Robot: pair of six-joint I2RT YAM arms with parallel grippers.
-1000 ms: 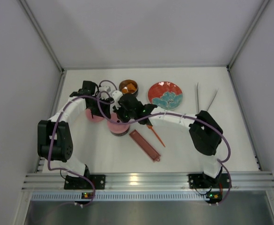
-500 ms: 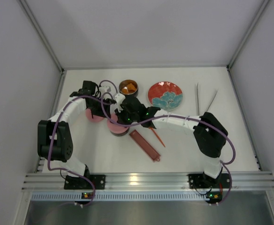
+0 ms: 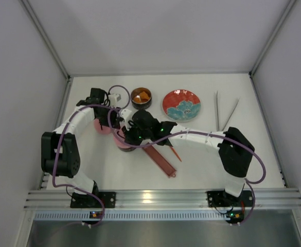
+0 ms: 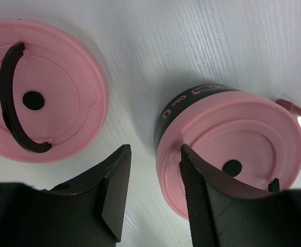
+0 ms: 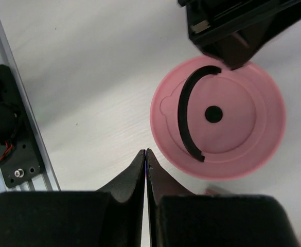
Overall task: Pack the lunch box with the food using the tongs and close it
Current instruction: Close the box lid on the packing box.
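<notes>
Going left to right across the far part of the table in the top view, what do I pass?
A pink lid → tin of food → plate → tongs.

Top view: bright, even, diffuse white light from overhead. Only faint soft shadows fall on the table [image 3: 207, 154] under the arms, and there is one small glare spot on the aluminium rail [image 3: 147, 194] at the near edge. Wrist views: pink lid [image 4: 42, 92] and table grain are sharp, with a soft grey shadow beside the lidded tin [image 4: 191, 103]. The dark fingers [image 4: 114, 195] close to the lens are slightly soft and underexposed.
</notes>
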